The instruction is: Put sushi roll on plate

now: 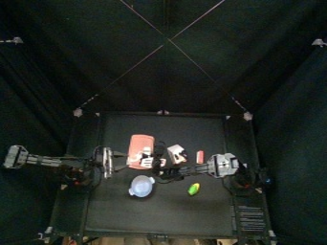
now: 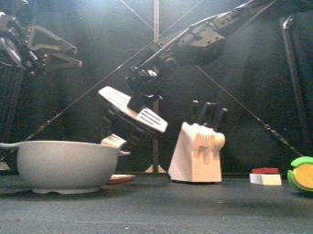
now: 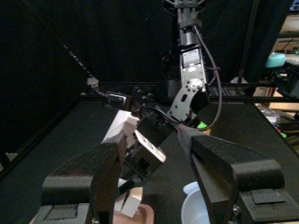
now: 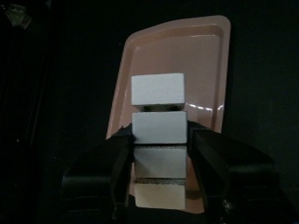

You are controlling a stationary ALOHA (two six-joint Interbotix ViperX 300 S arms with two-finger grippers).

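The plate (image 4: pixel 176 52), a flat salmon-red rounded dish, lies just beyond my right gripper (image 4: pixel 162 144); from above the plate (image 1: pixel 138 144) sits left of the table's middle. A white chunk with a dark lower edge, the sushi roll (image 4: pixel 162 171), fills the gap between the right jaws, which stand closed against its sides. Two more white blocks (image 4: pixel 160 127) line up past it over the plate. The right gripper (image 2: pixel 132 110) hangs above the table behind the bowl. My left gripper (image 3: pixel 163 149) rests open at the table's left, holding nothing.
A pale bowl (image 2: pixel 61 164) stands close to the front edge, left of a wooden knife block (image 2: pixel 196 151). A small red piece (image 2: pixel 264 175) and a green piece (image 2: pixel 302 172) lie at the right. Black curtains ring the table.
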